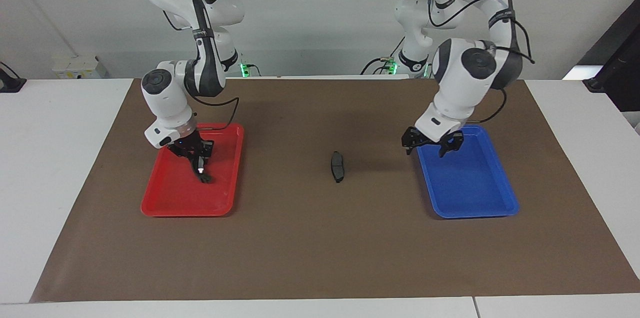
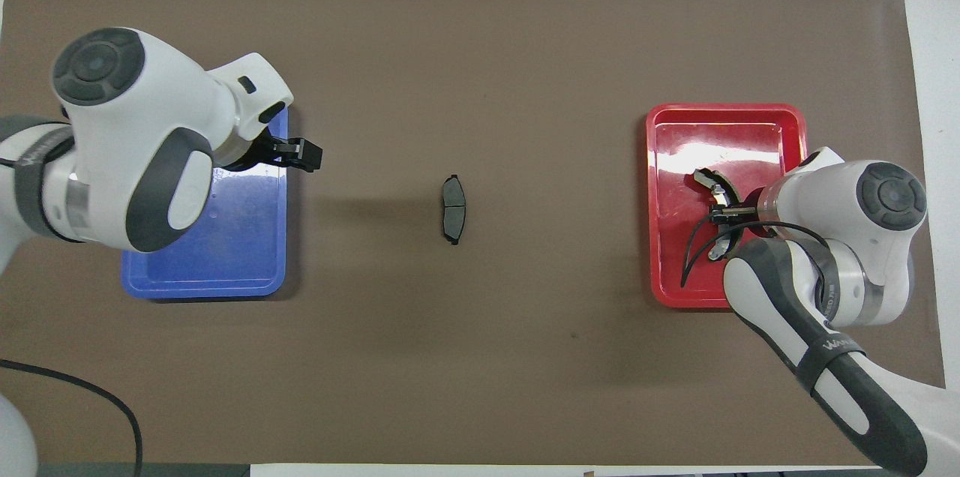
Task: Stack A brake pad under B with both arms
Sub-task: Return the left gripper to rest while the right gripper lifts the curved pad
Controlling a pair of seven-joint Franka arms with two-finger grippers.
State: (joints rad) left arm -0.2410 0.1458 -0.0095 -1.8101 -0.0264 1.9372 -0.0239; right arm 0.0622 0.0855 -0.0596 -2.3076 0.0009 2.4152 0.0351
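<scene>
The short, stubby A brake pad (image 1: pixel 338 166) lies alone on the brown mat mid-table; it also shows in the overhead view (image 2: pixel 453 209). The long crescent pad B (image 1: pixel 203 174) is in the red tray (image 1: pixel 170 203), tilted, with its lower end on the tray floor. It also shows in the overhead view (image 2: pixel 711 184), in the tray (image 2: pixel 780 124). My right gripper (image 1: pixel 199 164) (image 2: pixel 724 213) is down in the red tray, shut on B. My left gripper (image 1: pixel 432 145) (image 2: pixel 304 154) is open and empty, raised over the blue tray's (image 1: pixel 475 193) (image 2: pixel 225 267) corner nearest the pad A.
The brown mat (image 1: pixel 320 248) covers most of the white table. The red tray sits toward the right arm's end and the blue tray toward the left arm's end, with pad A between them. A black cable (image 2: pixel 75 394) lies by the left arm's base.
</scene>
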